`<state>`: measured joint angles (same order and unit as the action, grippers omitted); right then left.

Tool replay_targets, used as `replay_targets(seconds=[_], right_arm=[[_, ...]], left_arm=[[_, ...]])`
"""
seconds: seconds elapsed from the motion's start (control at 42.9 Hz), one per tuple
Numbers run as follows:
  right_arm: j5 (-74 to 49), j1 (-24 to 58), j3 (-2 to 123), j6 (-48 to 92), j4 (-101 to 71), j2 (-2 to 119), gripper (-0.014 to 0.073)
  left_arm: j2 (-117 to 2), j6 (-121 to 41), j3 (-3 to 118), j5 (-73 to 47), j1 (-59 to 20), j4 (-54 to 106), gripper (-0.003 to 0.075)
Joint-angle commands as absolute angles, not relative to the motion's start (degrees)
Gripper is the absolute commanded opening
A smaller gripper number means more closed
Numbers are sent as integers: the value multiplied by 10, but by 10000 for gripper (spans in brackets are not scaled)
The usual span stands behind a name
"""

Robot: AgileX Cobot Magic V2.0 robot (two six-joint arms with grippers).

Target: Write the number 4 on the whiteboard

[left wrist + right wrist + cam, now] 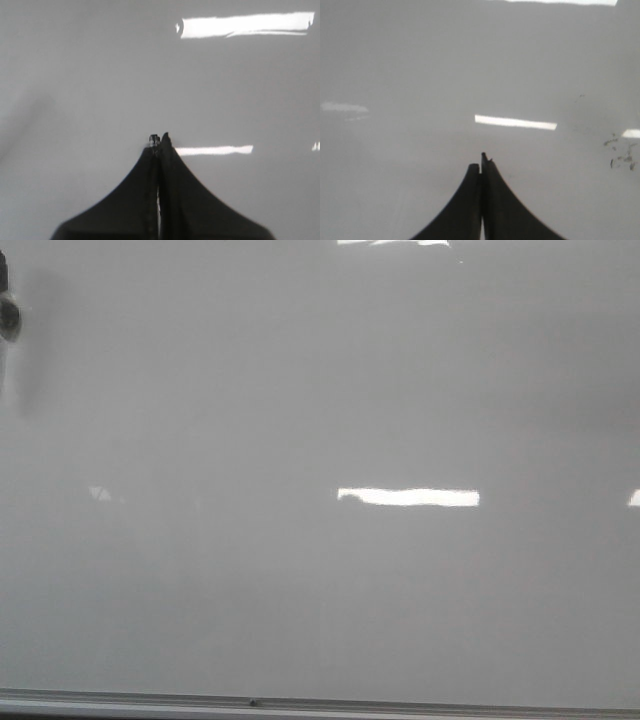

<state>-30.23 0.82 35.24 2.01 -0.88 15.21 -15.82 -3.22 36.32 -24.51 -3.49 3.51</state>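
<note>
Right now your left black two-fingered gripper (159, 136) is clenched, its fingers pressed together with a small dark tip, perhaps a pen nib, poking out between them; what it is you cannot tell for sure. Your right black gripper (483, 161) is likewise pressed closed, with nothing seen between its fingers. Both hang over the large glossy pale grey whiteboard (320, 390), whose thin silver frame edge (300, 703) runs along the near side. Faint dark smudges (621, 152) mark the board near the right gripper
</note>
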Motion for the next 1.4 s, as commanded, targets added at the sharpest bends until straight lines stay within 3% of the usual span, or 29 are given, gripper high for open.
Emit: replay_targets(seconds=[0.0, 0.443, 0.537, 0.583, 0.653, 0.77, 0.84, 0.91, 1.377], right_arm=[[-298, 9, 375, 20, -11, 194, -69], [-323, 9, 375, 21, -11, 313, -66], [-320, 9, 375, 21, -11, 331, 0], [-320, 9, 375, 22, -11, 337, 76], [-318, 9, 375, 27, -11, 340, 213], [-314, 9, 375, 27, -11, 341, 500], [-315, 9, 375, 27, -11, 341, 591], [-316, 9, 375, 27, -11, 341, 610], [-319, 9, 375, 27, -11, 341, 610]], left_arm=[[-196, -28, 382, -232, -35, 41, -20], [-292, -28, 381, -285, -35, 45, -20], [-306, -28, 381, -284, -35, 45, -20], [-312, -28, 381, -284, -35, 45, -12], [-324, -28, 381, -284, -35, 45, 45], [-347, -28, 381, -271, -35, 45, 295], [-362, -28, 381, -258, -35, 45, 439], [-379, -28, 382, -243, -35, 45, 536], [-573, -28, 450, -186, -36, 47, 543]])
